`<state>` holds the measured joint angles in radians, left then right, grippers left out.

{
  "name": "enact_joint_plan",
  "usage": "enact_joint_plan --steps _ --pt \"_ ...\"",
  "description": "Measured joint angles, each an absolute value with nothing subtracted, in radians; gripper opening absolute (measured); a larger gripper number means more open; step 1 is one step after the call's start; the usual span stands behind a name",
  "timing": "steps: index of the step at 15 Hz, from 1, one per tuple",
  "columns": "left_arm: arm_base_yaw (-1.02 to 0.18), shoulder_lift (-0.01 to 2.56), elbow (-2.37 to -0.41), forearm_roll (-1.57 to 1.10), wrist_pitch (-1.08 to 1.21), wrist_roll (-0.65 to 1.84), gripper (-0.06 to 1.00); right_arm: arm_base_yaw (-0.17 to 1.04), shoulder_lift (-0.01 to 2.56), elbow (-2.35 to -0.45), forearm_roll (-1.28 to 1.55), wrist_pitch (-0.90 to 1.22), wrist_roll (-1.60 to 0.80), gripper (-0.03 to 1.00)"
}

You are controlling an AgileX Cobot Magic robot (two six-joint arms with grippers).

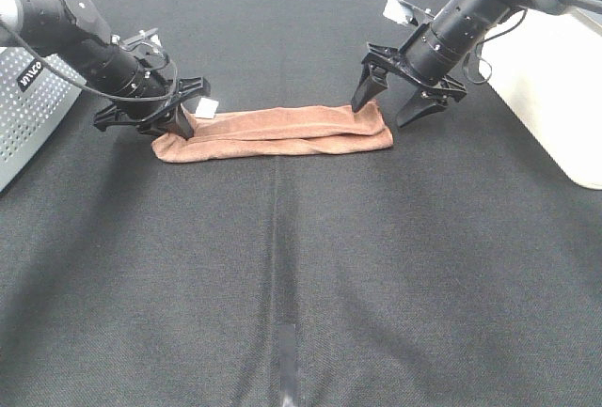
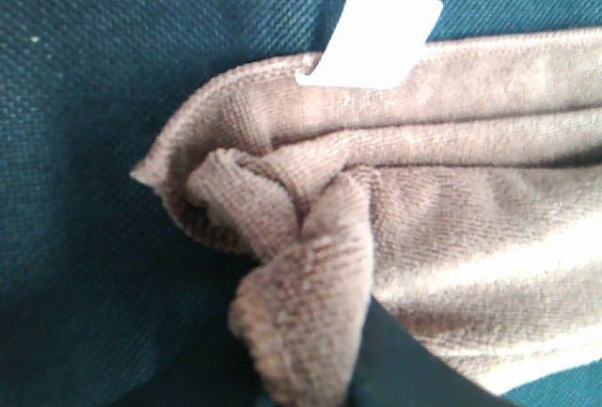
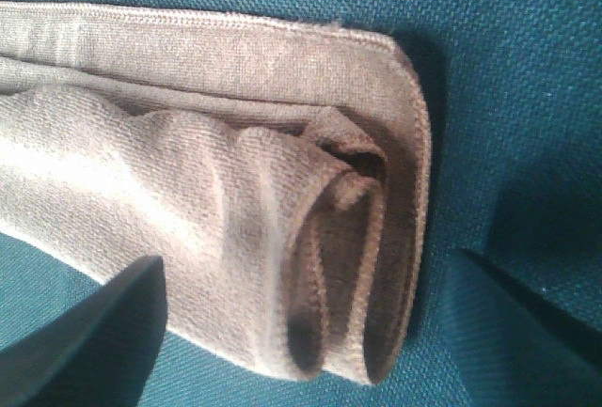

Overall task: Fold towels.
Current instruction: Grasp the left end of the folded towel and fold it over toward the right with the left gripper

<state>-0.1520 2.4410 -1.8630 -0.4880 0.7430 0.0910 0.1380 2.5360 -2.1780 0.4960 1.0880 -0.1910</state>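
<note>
Where the towel lies: just above the middle of the high view, a reddish-brown towel (image 1: 282, 132) stretches from left to right.
Towel shape: a long, narrow strip, loosely folded in layers. Its right end curls into soft rounded loops.
Towel texture: plush short pile with stitched hem edges.
Tag: a small white rectangle (image 1: 205, 106) at the strip's upper left corner.
Table cover: dark woven fabric (image 1: 282, 266) under the towel, faintly creased down the centre of the frame.
Left gripper: black (image 1: 181, 125), at the strip's left end, fingers pinched together on a bunched, puckered wad of towel.
Right gripper: black (image 1: 390, 111), at the strip's right end, pointed fingers spread wide and gripping nothing.
</note>
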Motion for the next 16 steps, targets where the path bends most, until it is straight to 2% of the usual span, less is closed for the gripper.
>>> enact_joint_plan --steps 5,8,11,15,16 --pt "-0.1 2.354 -1.946 -0.236 0.917 0.033 0.09 0.138 2.529 -2.178 0.489 1.114 -0.186 0.76" --pt "-0.096 2.344 -2.019 -0.199 1.004 0.0 0.09 0.138 2.494 -2.178 0.487 1.117 -0.169 0.76" --pt "-0.183 2.344 -2.091 -0.306 1.051 -0.009 0.09 0.138 2.457 -2.178 0.486 1.12 -0.167 0.76" --pt "-0.335 2.396 -2.095 -0.471 0.935 -0.08 0.1 0.138 2.416 -2.178 0.486 1.149 -0.167 0.76" --pt "-0.357 2.419 -2.095 -0.48 0.888 -0.117 0.15 0.138 2.413 -2.178 0.486 1.169 -0.166 0.76"
